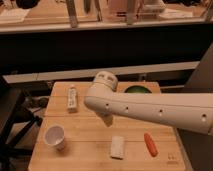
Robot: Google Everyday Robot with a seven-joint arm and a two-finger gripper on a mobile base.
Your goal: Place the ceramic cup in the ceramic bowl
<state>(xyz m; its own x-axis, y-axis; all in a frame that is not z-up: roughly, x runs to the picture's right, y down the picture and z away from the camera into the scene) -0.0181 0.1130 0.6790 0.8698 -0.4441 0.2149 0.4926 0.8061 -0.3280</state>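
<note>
1. The ceramic cup point(55, 136) stands upright near the front left corner of the wooden table point(85, 161), mouth up, with nothing touching it.
2. It is likely light but rigid and brittle, and its glazed wall is probably slick. A tapered wall tends to slide down out of a loose pinch, and a knock against the bowl could chip either piece.
3. The best hold looks to be across the rim, one finger inside and one outside. Squeezing across the body just under the wider lip would also work, since the flare helps stop it slipping.
4. The ceramic bowl point(136, 90) sits at the back right of the table, well apart from the cup. Only part of its green rim shows behind the arm.
5. The gripper point(106, 119) hangs below the arm's rounded end over the middle of the table, between cup and bowl and touching neither. Its jaws stand apart and carry nothing.
6. A white rectangular block point(117, 147) and an orange stick-shaped object point(150, 144) lie towards the front. A pale tube-like item point(72, 98) lies at the back left.
7. Judging by this, the pick-up has not yet begun; the gripper must first move left and forward.
</note>
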